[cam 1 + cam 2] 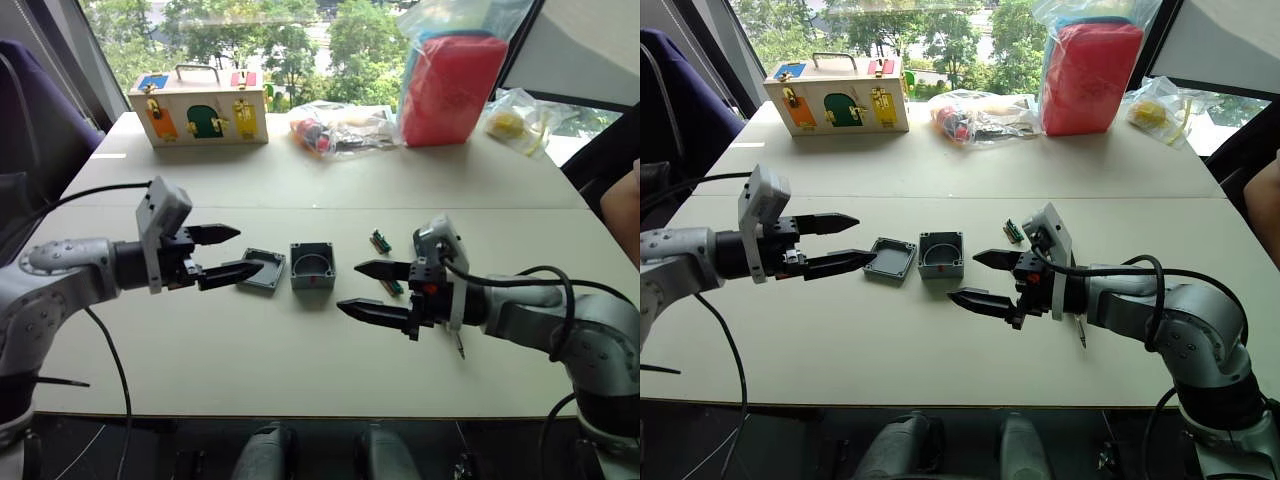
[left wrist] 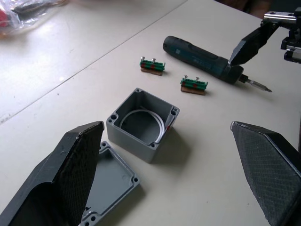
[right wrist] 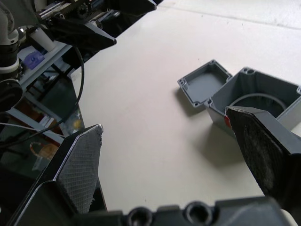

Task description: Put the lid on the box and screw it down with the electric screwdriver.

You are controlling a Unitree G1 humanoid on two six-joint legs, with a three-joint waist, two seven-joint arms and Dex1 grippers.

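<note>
The grey box [image 1: 312,266] stands open-topped at the middle of the table, a loop of white cord showing inside. The lid [image 1: 264,271] lies inside-up on the table, just off the box's left side. My left gripper [image 1: 246,252] is open, hovering just left of the lid with its lower fingertip over the lid's edge. My right gripper [image 1: 349,287] is open and empty, a little right of the box. The black electric screwdriver [image 2: 198,54] lies on the table beyond the box, under my right wrist, with its metal bit [image 1: 1081,334] pointing toward the table's near edge.
Two small green-brown pieces [image 2: 152,66] [image 2: 194,85] lie between box and screwdriver. At the far edge stand a wooden box with handle [image 1: 200,110], clear bags [image 1: 335,127], a red bag [image 1: 452,85] and a yellow-filled bag [image 1: 515,124]. A person's arm [image 1: 625,215] shows at the right.
</note>
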